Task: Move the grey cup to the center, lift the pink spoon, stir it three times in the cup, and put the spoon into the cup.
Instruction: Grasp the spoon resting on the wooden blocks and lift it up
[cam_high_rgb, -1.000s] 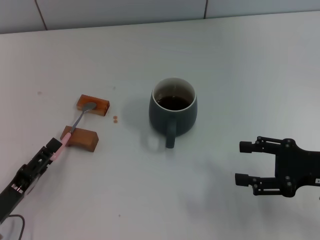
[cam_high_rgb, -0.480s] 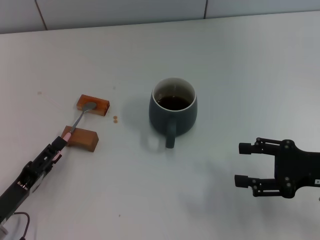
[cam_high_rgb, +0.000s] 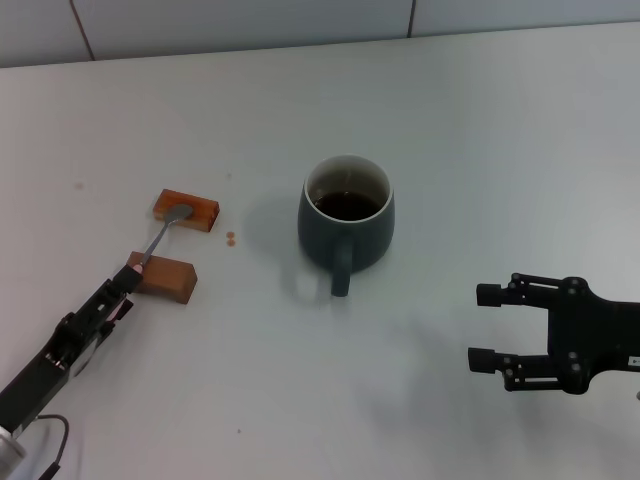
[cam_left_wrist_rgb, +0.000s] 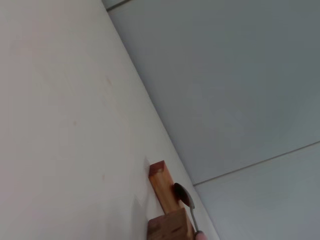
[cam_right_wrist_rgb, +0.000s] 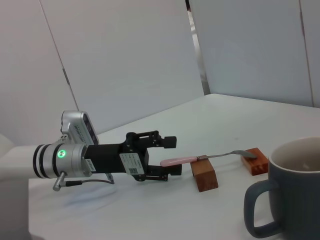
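Hiding pink spoon (cam_high_rgb: 155, 240) handle end, left hand (cam_high_rgb: 118, 291)

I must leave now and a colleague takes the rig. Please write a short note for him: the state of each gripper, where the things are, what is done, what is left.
Left gripper: open, its fingers around the pink handle end of the pink spoon, not closed on it yet.
Right gripper: open, idle over the table to the right of the grey cup.
Spoon: lies across two brown blocks, bowl on the farther one.
Cup: upright near the table's center, dark liquid inside, handle toward the robot.
Done: cup looks placed.
Left: grasp and lift the spoon, stir three times, leave it in the cup.
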